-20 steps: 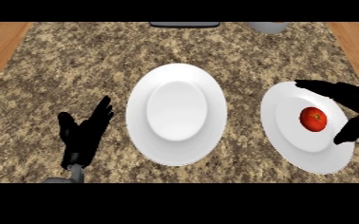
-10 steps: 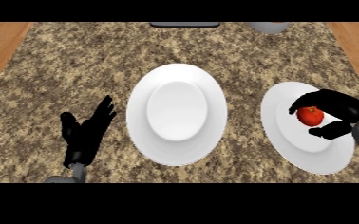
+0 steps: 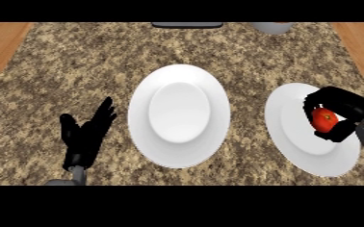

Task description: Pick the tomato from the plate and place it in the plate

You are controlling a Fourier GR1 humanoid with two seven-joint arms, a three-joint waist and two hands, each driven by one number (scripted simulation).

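Observation:
A red tomato (image 3: 324,119) shows above the right white plate (image 3: 293,133), with my right hand (image 3: 340,104) curled round it from the right edge; fingers and thumb hide much of it. Whether the tomato touches the plate I cannot tell. A second white plate (image 3: 179,115) lies in the middle of the counter with nothing on it. My left hand (image 3: 84,137) rests open at the lower left, fingers up, apart from both plates.
The speckled stone counter (image 3: 85,67) has wooden edges at far left and far right. A grey bowl (image 3: 270,27) and a dark flat object (image 3: 187,25) stand at the back edge.
My right hand's fingers have closed round the tomato, and hand and tomato have drifted slightly right on the right plate. The left hand has stayed put.

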